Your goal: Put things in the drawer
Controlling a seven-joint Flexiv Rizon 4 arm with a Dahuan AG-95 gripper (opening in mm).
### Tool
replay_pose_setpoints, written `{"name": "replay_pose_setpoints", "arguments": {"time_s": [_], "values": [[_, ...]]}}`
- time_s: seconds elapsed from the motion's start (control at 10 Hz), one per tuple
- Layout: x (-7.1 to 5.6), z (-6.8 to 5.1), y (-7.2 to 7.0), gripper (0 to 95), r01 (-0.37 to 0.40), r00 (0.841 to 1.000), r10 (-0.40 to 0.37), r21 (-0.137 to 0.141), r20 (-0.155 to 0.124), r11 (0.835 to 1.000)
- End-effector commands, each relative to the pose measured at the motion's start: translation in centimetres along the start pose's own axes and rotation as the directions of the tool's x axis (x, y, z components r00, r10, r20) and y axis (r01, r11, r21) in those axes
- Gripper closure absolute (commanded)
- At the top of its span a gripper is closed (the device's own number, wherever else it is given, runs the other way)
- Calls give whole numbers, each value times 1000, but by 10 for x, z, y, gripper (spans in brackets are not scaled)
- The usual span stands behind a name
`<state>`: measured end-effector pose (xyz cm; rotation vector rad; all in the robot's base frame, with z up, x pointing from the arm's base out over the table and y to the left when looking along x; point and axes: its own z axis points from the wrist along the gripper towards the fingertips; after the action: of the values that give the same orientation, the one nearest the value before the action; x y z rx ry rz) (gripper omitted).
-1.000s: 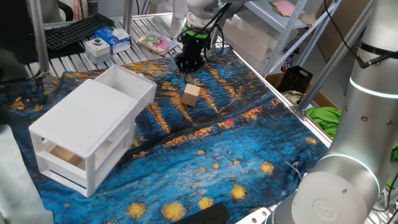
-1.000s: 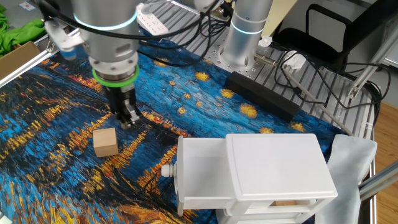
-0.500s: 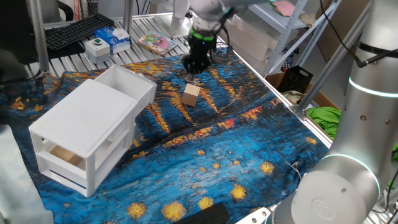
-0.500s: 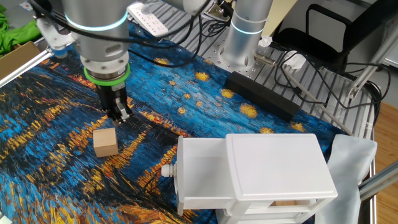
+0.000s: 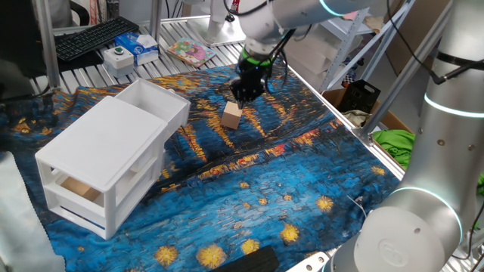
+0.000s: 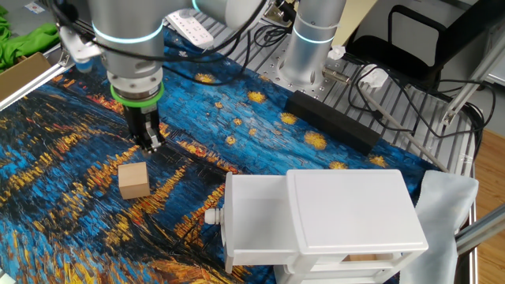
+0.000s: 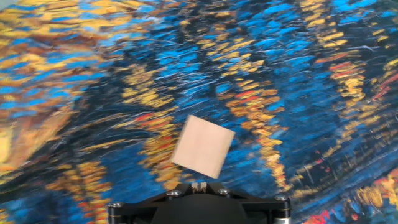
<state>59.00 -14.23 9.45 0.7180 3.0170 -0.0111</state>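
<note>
The gripper (image 6: 148,140) is hanging well above the patterned cloth (image 6: 260,134), beside and slightly behind the tan block (image 6: 133,180). It is carrying nothing; its fingers appear close together, but whether they are fully clenched I cannot tell. In the hand view the block (image 7: 203,146) is lying on the cloth just ahead of the hand, rotated off square and untouched. The block (image 5: 232,115) is sitting well apart from the white cabinet (image 5: 106,155), whose upper drawer (image 5: 155,100) is standing pulled out. What the drawer holds is not visible here. A tan shape is showing in the lower compartment (image 5: 76,189). Judged from this, grasping, carrying and depositing this block all remain.
</note>
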Motion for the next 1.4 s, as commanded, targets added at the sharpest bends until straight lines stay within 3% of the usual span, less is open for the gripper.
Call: {"name": "replay_pose_setpoints", "arguments": {"time_s": [0.1,0.7,0.9,1.1,1.4], "values": [[3,10,0,950,-23,1000,23,6,6,1000],[3,11,2,950,-59,998,59,7,0,998],[3,11,2,950,-93,996,93,-14,-9,996],[3,11,2,950,-106,994,106,-14,7,994],[3,11,2,950,-131,991,131,-15,6,991]]}}
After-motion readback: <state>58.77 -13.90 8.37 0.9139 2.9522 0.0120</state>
